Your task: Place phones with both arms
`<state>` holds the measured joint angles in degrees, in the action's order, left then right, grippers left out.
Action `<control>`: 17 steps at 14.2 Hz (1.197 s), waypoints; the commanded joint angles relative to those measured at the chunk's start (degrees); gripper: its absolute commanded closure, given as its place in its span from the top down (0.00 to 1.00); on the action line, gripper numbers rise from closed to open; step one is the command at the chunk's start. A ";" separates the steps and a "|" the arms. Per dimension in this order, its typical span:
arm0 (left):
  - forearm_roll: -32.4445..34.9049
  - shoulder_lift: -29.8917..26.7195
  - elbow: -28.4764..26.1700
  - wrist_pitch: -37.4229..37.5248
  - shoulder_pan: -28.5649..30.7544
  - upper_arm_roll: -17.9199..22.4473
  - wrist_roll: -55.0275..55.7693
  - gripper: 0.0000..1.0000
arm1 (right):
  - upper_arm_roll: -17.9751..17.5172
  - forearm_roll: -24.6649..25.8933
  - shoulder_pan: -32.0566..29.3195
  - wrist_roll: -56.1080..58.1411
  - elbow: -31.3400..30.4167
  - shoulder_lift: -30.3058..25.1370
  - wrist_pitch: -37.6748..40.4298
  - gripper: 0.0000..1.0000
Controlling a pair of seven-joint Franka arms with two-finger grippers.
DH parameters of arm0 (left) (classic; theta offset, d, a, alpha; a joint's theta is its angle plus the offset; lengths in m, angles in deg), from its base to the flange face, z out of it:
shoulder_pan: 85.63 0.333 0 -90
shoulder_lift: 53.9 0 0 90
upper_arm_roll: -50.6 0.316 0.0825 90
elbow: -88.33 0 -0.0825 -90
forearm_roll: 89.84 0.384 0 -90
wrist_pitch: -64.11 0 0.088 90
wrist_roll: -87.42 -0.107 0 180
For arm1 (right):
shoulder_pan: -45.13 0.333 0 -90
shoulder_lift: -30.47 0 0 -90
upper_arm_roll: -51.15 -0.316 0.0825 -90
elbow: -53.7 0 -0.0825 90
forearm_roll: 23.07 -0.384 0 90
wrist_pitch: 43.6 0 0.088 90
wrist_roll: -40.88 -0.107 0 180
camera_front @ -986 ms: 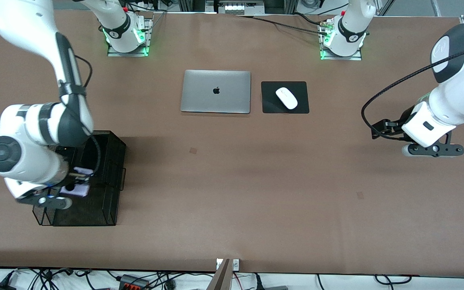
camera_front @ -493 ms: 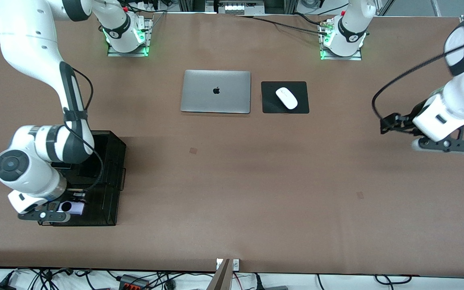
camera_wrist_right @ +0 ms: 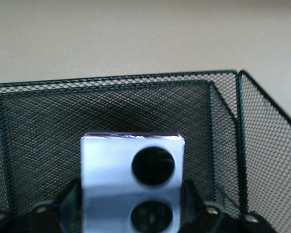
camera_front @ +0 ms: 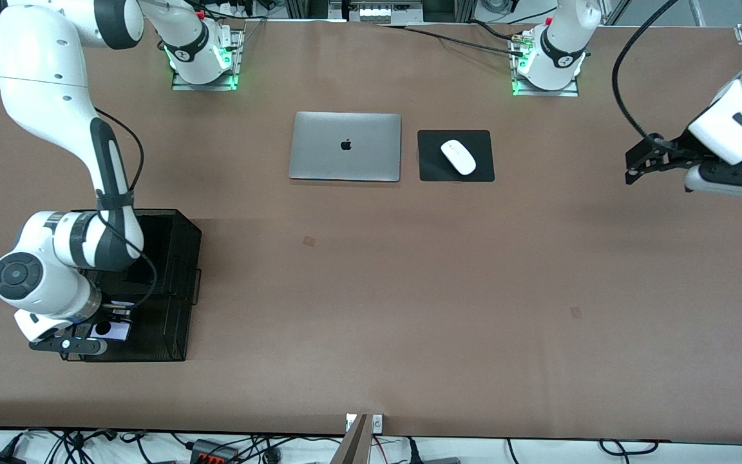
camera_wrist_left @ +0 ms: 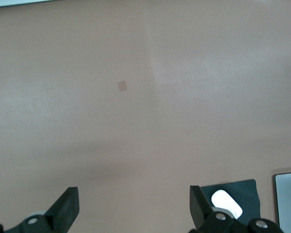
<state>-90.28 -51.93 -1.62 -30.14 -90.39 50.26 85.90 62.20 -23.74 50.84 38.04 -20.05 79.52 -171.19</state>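
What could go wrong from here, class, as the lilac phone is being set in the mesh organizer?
1. The lilac phone stands between the right gripper's fingers inside the mesh organizer; it might tip or snag as the gripper lifts away.
2. The right arm crowds the organizer, so lifting out could nudge it.
3. The left gripper hangs open over bare table, holding nothing; little risk there.
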 commanded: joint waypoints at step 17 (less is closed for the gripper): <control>0.88 -4.78 -4.79 5.57 3.00 0.52 0.82 1.00 | -1.47 -2.15 0.89 3.79 -11.38 -36.63 33.91 1.00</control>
<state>-90.24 -54.78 -4.83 -24.69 -87.86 51.38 86.53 60.97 -25.53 51.61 39.65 -21.83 50.58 -135.90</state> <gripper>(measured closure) 0.000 0.000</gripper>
